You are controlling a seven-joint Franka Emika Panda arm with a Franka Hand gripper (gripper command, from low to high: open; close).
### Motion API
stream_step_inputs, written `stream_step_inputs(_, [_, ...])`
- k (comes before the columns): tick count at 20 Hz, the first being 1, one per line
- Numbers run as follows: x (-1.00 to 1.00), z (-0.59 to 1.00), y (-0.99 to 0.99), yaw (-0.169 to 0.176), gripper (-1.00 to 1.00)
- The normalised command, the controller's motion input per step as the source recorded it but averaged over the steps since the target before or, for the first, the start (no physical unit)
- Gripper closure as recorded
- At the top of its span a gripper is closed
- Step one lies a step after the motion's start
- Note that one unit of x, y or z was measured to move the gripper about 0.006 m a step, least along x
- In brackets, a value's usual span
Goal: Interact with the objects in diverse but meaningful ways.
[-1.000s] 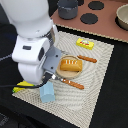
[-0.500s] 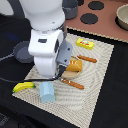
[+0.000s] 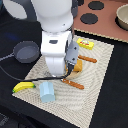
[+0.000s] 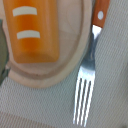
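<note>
My gripper (image 3: 67,74) hangs low over the orange-brown bread loaf (image 3: 76,67), and the white arm hides most of the loaf in the exterior view. The wrist view shows the loaf (image 4: 35,30) with two white stripes on a beige oval board (image 4: 62,72), and a fork (image 4: 87,85) with an orange handle beside it. My finger's edge shows at the left of the wrist view. The yellow banana (image 3: 23,86) and the light blue cup (image 3: 46,91) lie at the mat's near corner. The yellow packet (image 3: 85,44) lies at the mat's far edge. The dark grey pot (image 3: 26,51) sits off the mat.
A beige mat (image 3: 97,85) lies under the items on a black table. Two orange-handled utensils (image 3: 87,59) (image 3: 75,84) lie on either side of the loaf. A toy stove top (image 3: 102,20) with dark burners and a bowl (image 3: 122,17) stands at the back.
The arm has moved toward the exterior view's right, over the bread loaf, and now covers most of it. The other items have not moved.
</note>
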Motion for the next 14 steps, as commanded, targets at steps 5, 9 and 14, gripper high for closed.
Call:
stream_step_inputs(5, [0.50,0.00,0.26,0.000,-1.00])
stream_step_inputs(9, [0.54,0.00,0.31,-0.008,-1.00])
stream_step_inputs(14, [0.47,-0.01,0.28,-0.009,-1.00])
